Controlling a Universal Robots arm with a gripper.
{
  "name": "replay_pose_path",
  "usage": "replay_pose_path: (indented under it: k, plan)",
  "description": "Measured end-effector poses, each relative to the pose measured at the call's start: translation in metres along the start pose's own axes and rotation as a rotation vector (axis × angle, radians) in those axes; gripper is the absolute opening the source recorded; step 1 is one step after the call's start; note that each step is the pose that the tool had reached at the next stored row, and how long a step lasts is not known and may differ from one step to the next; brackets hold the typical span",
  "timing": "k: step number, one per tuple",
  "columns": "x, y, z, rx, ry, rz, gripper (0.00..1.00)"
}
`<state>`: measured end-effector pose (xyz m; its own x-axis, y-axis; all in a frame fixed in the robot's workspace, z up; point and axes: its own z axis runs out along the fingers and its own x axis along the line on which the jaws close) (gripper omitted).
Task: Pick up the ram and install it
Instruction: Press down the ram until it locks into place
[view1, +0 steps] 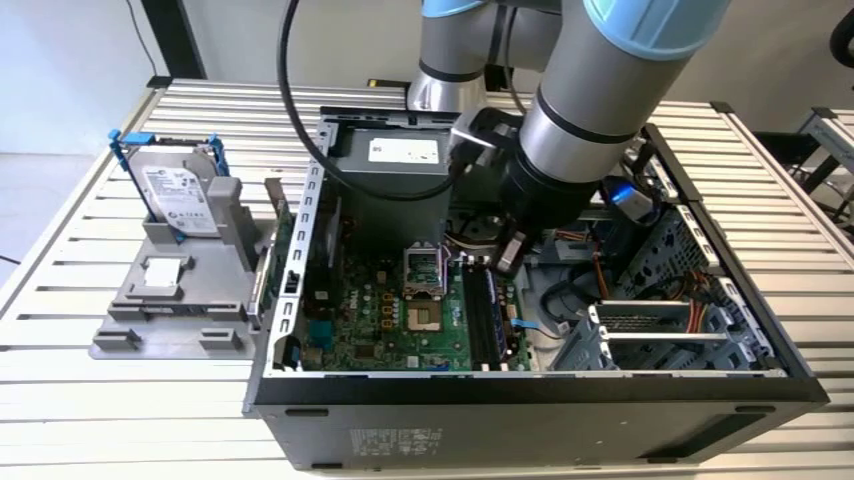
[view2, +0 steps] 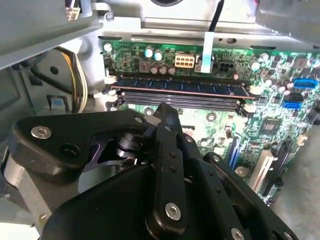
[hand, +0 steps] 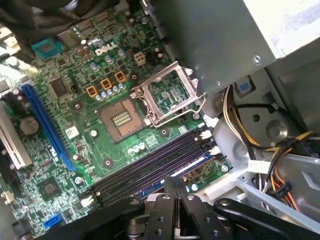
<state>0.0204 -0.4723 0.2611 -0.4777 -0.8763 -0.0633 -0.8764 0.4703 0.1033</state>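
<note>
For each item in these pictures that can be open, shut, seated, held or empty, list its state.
computer case: side open, motherboard exposed
ram: standing in a memory slot, not held
processor socket: cover lifted, no chip in it
hard drive: upright in the grey holder, outside the case
pincer: shut, empty, inside the case over the memory slots

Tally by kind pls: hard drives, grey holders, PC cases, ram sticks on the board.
Hard drive: 1
Grey holder: 1
PC case: 1
Ram stick, seated in a board slot: 1
Total: 4
</note>
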Motion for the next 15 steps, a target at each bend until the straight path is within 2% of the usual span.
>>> replay_pose_path:
  k: [7,12,15]
  plan:
    - [-0.0001,-0.0001,0.0001,0.0112,0.0012,-0.107,0.0]
    - [0.0,-0.0001,0.0002,0.0294,-0.0024,-0.186,0.0]
    - [-0.0001,-0.0002,0.0008,0.0348,-0.0029,-0.224,0.0]
